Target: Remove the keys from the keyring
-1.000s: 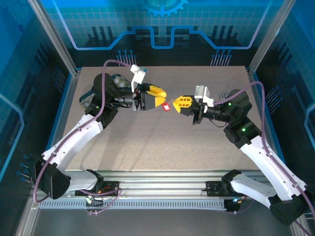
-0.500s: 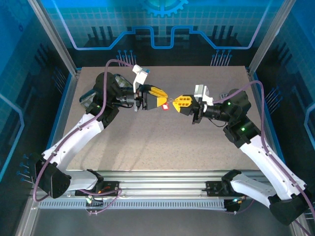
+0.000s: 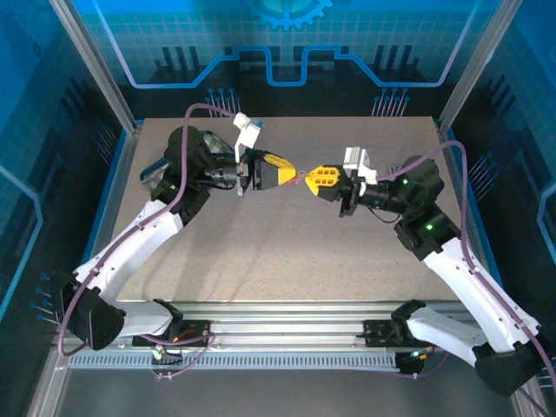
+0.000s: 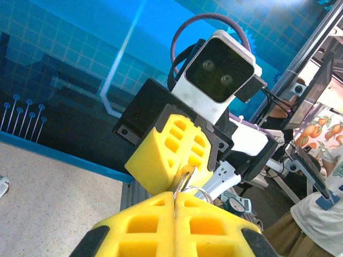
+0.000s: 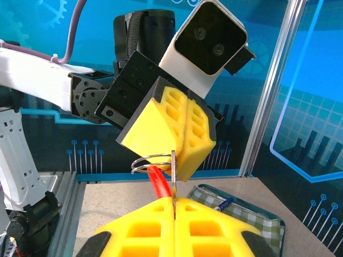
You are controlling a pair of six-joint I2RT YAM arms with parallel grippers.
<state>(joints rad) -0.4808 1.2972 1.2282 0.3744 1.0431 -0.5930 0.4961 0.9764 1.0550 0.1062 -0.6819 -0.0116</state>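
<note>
Yellow-padded jaws meet almost tip to tip above the speckled grey worktop (image 3: 287, 252), where the left gripper (image 3: 291, 175) and the right gripper (image 3: 311, 182) face each other in mid-air, over the middle and toward the far side. Both sets of jaws are pressed fully together, with no gap along either seam. In the left wrist view, the left fingers (image 4: 136, 225) pinch the keyring (image 4: 186, 183), whose thin wire loop rises out of the seam toward the tip of the opposing gripper. In the right wrist view, the right fingers (image 5: 214, 227) clamp a thin silver key (image 5: 173, 176), seen edge-on as a narrow upright strip running from the seam up to the left gripper's tip. The ring's wire coils sit at the key's upper end, and the red tag (image 5: 157, 183) slants down just beside the key, touching neither pad. Whether the key is threaded on the ring cannot be told. From overhead, a speck of red marks the narrow space between the two tips, and key and ring are held clear of the worktop. A green checked cloth (image 5: 246, 219) lies on the surface below.
</note>
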